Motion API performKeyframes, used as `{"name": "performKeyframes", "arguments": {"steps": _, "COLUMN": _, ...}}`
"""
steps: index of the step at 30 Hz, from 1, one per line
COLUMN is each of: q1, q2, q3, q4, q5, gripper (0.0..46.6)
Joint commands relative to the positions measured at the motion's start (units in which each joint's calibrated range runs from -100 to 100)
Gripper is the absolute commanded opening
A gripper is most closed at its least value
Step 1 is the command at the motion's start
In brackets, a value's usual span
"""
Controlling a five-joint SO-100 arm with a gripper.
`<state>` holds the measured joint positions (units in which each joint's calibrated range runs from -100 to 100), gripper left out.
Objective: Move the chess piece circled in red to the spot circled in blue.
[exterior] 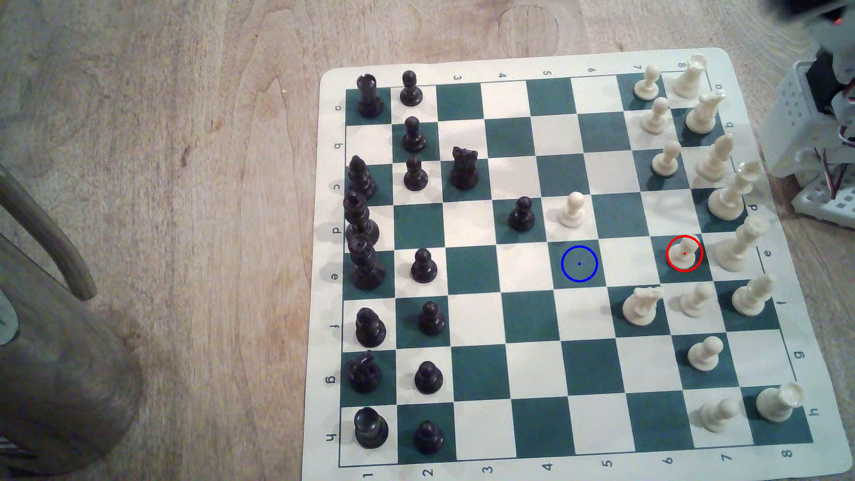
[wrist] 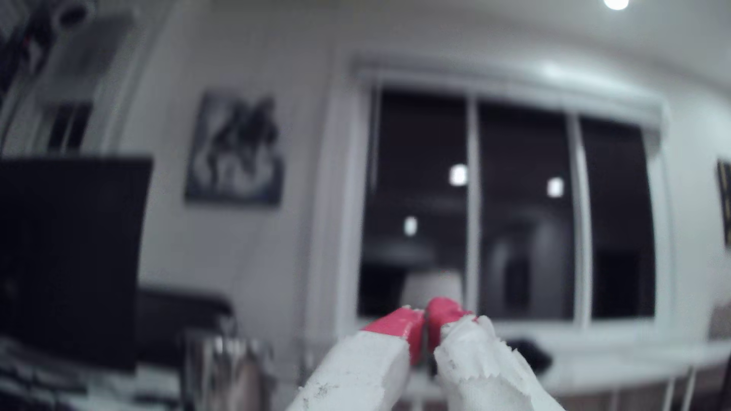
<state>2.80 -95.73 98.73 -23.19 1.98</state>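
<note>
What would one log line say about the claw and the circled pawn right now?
claw: shut, empty, aimed at room | small cream-white plastic pawn: on red-ringed square | blue-ringed dark green square: bare

The gripper (wrist: pixel 425 316) pointed out into a blurred room, its red-tipped white fingers (wrist: pixel 395 328) pressed together with nothing between them. Beyond stood a dark window (wrist: pixel 514 205), a wall picture (wrist: pixel 235 148) and a black screen (wrist: pixel 67 257).
</note>
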Motion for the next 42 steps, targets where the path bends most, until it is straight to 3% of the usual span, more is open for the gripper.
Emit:
{"name": "performKeyframes", "arguments": {"steps": 1, "q1": -0.8, "q2": 0.0, "q3": -13.7, "q4": 42.7, "q5": -4.2, "gripper": 0.2}}
{"name": "performKeyframes", "arguments": {"steps": 8, "q1": 0.5, "q2": 6.5, "q3": -28.4, "q4": 69.3, "q5": -9.6, "gripper": 0.2}}
{"name": "performKeyframes", "arguments": {"steps": 9, "q1": -0.3, "q2": 10.5, "q3": -35.4, "q4": 76.3, "q5": -11.9, "gripper": 0.2}}
{"name": "performKeyframes", "arguments": {"steps": 13, "q1": -3.0, "q2": 21.6, "q3": -50.5, "q4": 89.5, "q5": -16.8, "gripper": 0.2}}
{"name": "performKeyframes", "arguments": {"steps": 14, "q1": -4.6, "q2": 28.3, "q3": -56.9, "q4": 97.0, "q5": -19.6, "gripper": 0.2}}
{"name": "performKeyframes", "arguments": {"steps": 19, "q1": -11.2, "q2": 45.4, "q3": -68.9, "q4": 113.4, "q5": -25.6, "gripper": 0.8}}
{"name": "performKeyframes", "arguments": {"steps": 22, "q1": -13.6, "q2": 49.0, "q3": -71.0, "q4": 115.7, "q5": -25.9, "gripper": 2.4}}
{"name": "performKeyframes", "arguments": {"steps": 26, "q1": -19.4, "q2": 53.4, "q3": -71.3, "q4": 117.2, "q5": -24.3, "gripper": 4.2}}
{"name": "performKeyframes", "arguments": {"steps": 28, "q1": -22.1, "q2": 56.0, "q3": -72.1, "q4": 119.2, "q5": -24.3, "gripper": 7.0}}
{"name": "performKeyframes", "arguments": {"steps": 32, "q1": -22.4, "q2": 56.0, "q3": -71.0, "q4": 120.6, "q5": -23.3, "gripper": 14.3}}
{"name": "performKeyframes", "arguments": {"steps": 42, "q1": -25.1, "q2": 57.4, "q3": -63.9, "q4": 118.5, "q5": -24.9, "gripper": 18.1}}
